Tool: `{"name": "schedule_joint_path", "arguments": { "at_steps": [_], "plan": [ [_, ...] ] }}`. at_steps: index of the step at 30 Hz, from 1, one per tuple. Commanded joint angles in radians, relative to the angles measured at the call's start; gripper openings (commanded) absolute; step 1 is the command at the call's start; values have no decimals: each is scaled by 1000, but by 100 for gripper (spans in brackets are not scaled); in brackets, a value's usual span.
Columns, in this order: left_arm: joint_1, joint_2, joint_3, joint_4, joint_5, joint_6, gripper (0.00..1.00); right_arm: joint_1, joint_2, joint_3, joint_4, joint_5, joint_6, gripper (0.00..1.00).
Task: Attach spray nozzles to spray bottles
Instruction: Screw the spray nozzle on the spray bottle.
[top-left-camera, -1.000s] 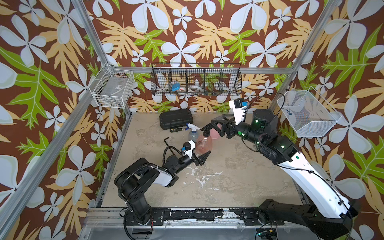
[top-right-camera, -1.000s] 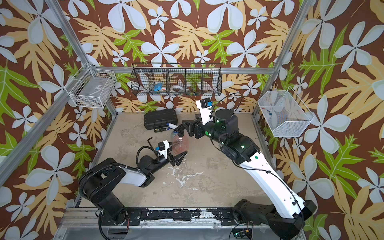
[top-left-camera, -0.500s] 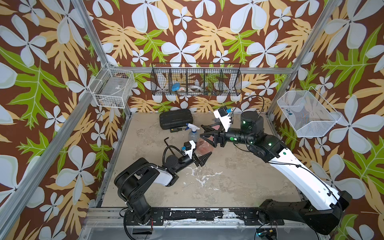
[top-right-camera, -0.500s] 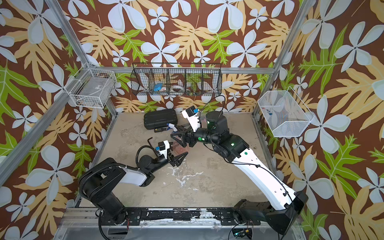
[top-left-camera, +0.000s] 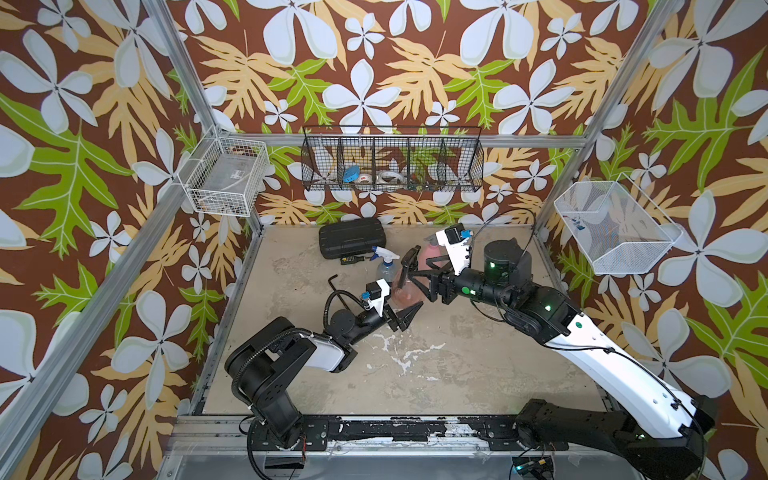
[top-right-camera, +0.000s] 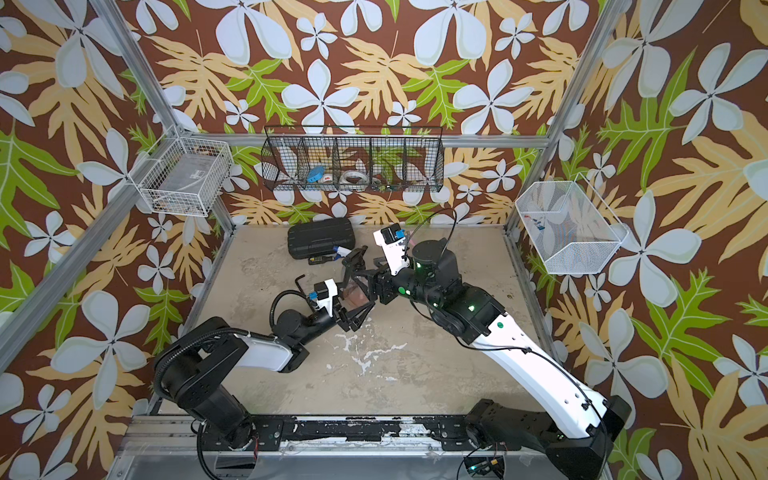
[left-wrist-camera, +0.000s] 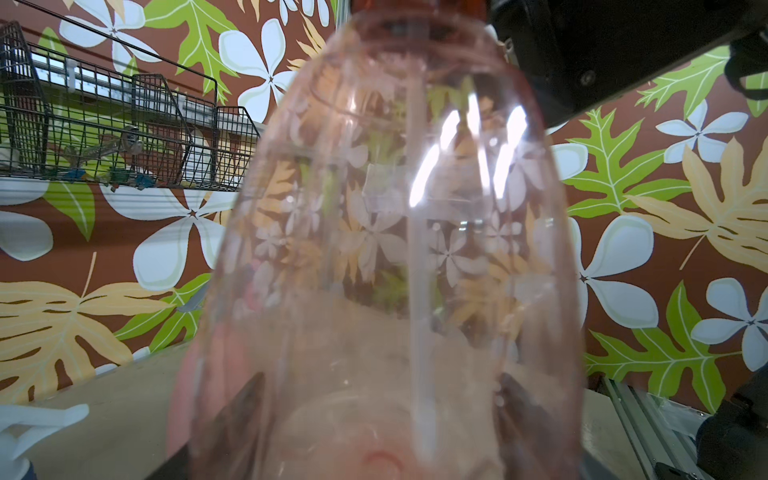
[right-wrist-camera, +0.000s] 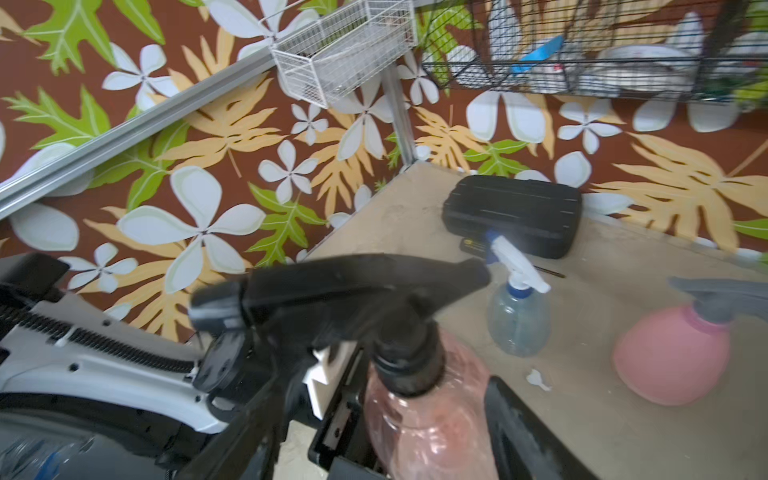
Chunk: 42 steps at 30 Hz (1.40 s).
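Black nozzle (right-wrist-camera: 353, 282), translucent orange bottle (right-wrist-camera: 428, 424), floral walls (top-left-camera: 374, 62)

Found left arm (top-left-camera: 328, 357) and right arm (top-left-camera: 615, 365) alike in build: glossy white shells over black joints and black bases. Noted a round green marking (top-left-camera: 578, 325) and lit green lamps on the right arm's black housings. Recorded white camera mounts (top-left-camera: 379, 291) at both wrists, each with a blue connector and thin black cables (top-left-camera: 505, 216) looping off. Logged black corrugated conduit (top-left-camera: 266, 349) at the left shoulder. Saw black, tapering skeletal fingers on left gripper (top-left-camera: 404, 307) and right gripper (top-left-camera: 413, 272).
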Motion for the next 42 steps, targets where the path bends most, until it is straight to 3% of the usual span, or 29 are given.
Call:
{"name": "schedule_joint_path", "arguments": {
  "at_steps": [1, 8, 14, 21, 24, 29, 33, 37, 42],
  "plan": [
    [3, -3, 7, 99, -9, 13, 57, 4, -20, -7, 17, 24, 25, 74],
    [2, -8, -2, 101, 3, 4, 57, 2, -67, 19, 26, 24, -45, 77],
    [2, -23, -13, 100, 48, -24, 57, -48, 87, 198, -89, -217, -238, 83],
    [11, -75, 2, 4, 172, -67, 58, -80, 202, 306, -171, -353, -343, 82],
    [17, -99, 14, -43, 217, -76, 58, -80, 223, 310, -170, -402, -332, 71],
    [30, -123, 27, -72, 247, -96, 58, -80, 198, 257, -108, -443, -291, 44],
    [33, -125, 37, -86, 251, -96, 58, -81, 181, 237, -95, -443, -278, 33],
    [33, -122, 44, -88, 244, -95, 58, -79, 172, 230, -103, -440, -278, 28],
    [33, -136, 44, -80, 202, -90, 57, -79, 167, 214, -113, -422, -287, 10]
  ]
}}
